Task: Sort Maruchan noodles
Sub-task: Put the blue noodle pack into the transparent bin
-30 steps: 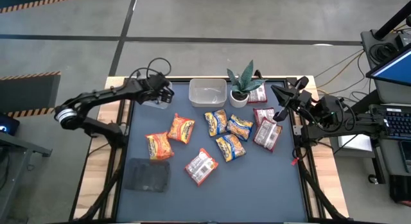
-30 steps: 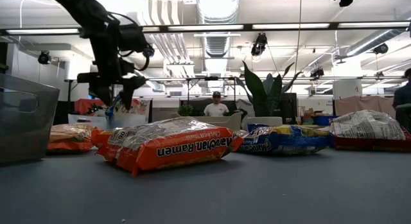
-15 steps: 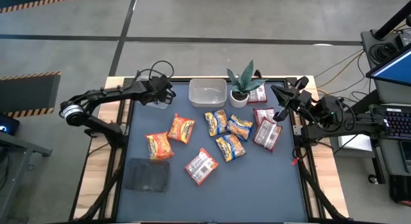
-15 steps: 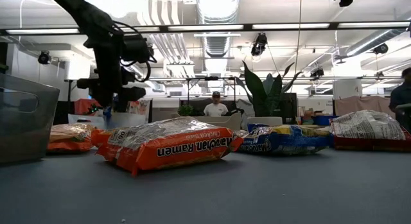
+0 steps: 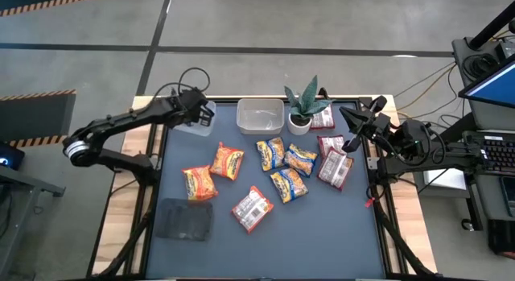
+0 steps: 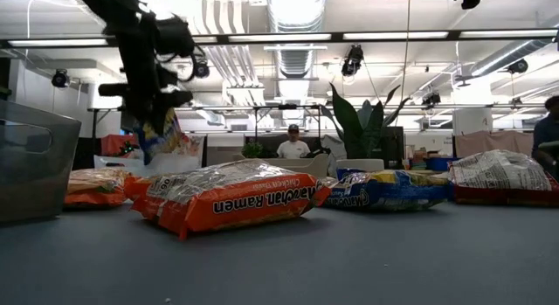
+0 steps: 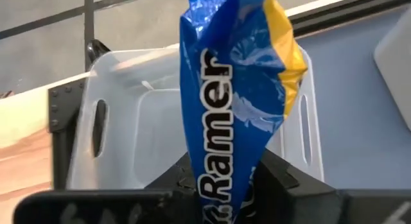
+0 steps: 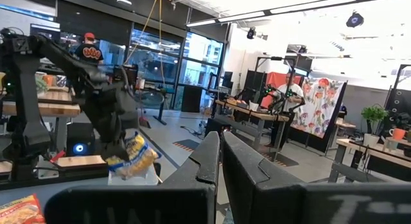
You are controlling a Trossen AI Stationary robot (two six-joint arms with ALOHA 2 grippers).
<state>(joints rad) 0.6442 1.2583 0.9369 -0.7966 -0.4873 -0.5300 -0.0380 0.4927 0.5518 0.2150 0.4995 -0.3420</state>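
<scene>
Gripping a blue-yellow packet (image 7: 234, 102), left gripper (image 5: 203, 113) hangs above tub (image 7: 148, 140).

left pincer (image 7: 221, 185) closed on blue packet (image 7: 234, 95), lifted

Left gripper (image 5: 203, 113) holds a packet (image 7: 234, 102) above the left tub (image 5: 193, 126). Second tub (image 5: 260, 116) sits left of the plant (image 5: 304, 106). Other packets (image 5: 281, 168) lie mid-table.

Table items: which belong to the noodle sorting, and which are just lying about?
Part of the job:
- blue-yellow packet held by the left gripper over the clear tub
- loose noodle packets on the mat
- second clear tub
- dark see-through tub

Lying about:
- potted plant
- right gripper, shut and idle at the table's right edge
</scene>
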